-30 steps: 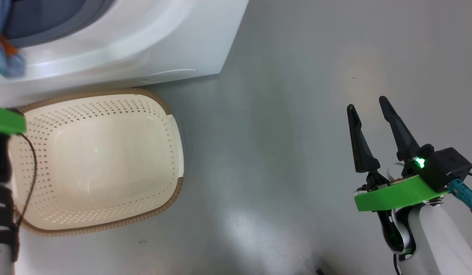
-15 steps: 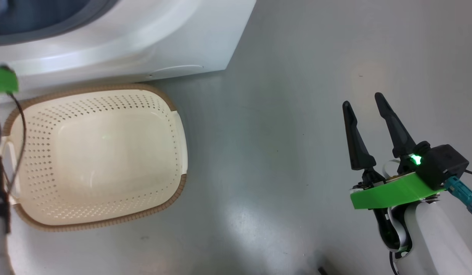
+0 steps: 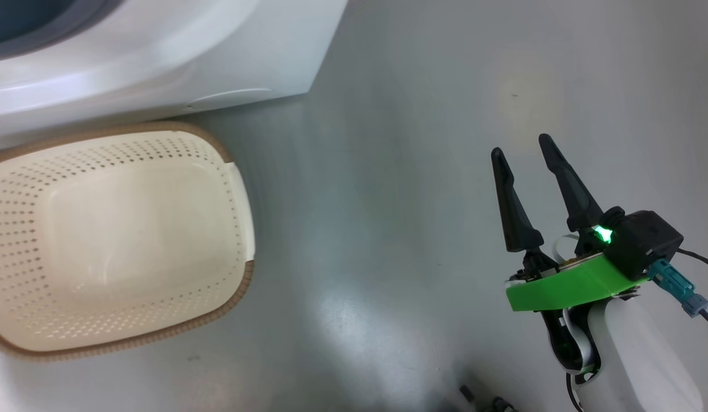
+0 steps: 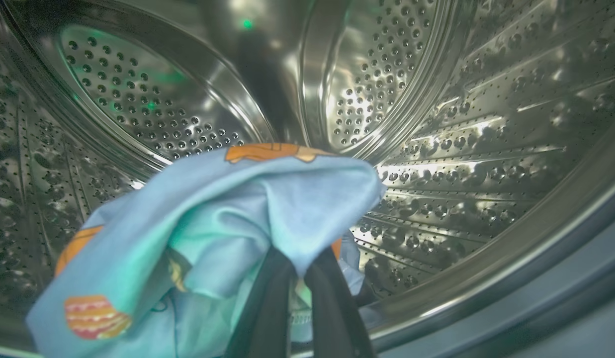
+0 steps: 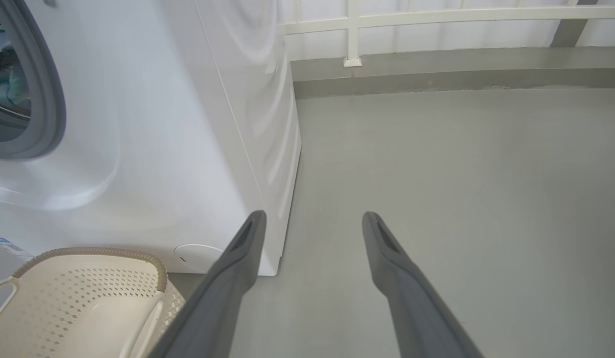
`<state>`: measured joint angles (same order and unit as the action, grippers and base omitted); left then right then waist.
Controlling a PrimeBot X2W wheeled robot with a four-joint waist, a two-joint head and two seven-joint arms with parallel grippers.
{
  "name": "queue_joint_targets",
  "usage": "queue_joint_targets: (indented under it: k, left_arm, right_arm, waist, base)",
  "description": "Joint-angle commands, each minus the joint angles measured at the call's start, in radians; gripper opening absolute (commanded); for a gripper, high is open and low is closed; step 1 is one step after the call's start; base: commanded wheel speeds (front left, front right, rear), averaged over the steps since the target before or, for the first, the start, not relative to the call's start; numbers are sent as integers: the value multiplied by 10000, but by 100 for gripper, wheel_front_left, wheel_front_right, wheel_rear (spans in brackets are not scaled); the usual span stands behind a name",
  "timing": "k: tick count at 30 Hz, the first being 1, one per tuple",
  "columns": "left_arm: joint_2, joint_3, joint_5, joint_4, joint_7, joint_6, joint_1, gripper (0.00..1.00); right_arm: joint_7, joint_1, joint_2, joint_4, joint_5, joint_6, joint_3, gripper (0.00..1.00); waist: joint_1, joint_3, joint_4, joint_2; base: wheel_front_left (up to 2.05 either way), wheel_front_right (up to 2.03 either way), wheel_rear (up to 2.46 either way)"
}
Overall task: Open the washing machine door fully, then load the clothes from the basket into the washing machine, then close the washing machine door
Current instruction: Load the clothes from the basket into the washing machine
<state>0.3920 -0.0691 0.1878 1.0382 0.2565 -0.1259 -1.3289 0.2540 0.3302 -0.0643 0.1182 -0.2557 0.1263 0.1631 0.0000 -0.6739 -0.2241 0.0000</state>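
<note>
Inside the washing machine (image 4: 486, 149), the clothes (image 4: 227, 209) tight in the left hand (image 4: 300, 271); right hand (image 3: 521, 146) spread wide, bare.

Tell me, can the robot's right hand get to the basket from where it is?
Probably yes: the right hand is open and holds nothing, and just bare floor lies between it and the basket.

Open floor (image 3: 388, 171) right of the washing machine (image 3: 216, 57), basket (image 3: 22, 229) just beside its front, drum (image 4: 486, 124) roomy past the clothes (image 4: 227, 209)
</note>
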Motion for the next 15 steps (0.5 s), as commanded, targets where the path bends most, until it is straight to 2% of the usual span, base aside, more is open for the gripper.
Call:
queue_joint_targets:
  k: [1, 7, 15]
  left_arm:
    - [548, 19, -132, 7, 53, 84, -186, 0]
    - [632, -420, -390, 1448, -331, 63, -891, 0]
    - [570, -906, -519, 2209, -1210, 2, -1435, 0]
  right_arm:
    - [78, 6, -3, -174, -122, 44, 217, 100]
    - [78, -8, 49, -165, -154, 44, 239, 100]
    - [78, -9, 95, -107, -158, 44, 254, 100]
  waist:
    - [0, -108, -167, 0]
    - [0, -205, -375, 0]
    - [0, -155, -384, 0]
  base:
    - [0, 0, 0]
    - [0, 0, 0]
    - [0, 0, 0]
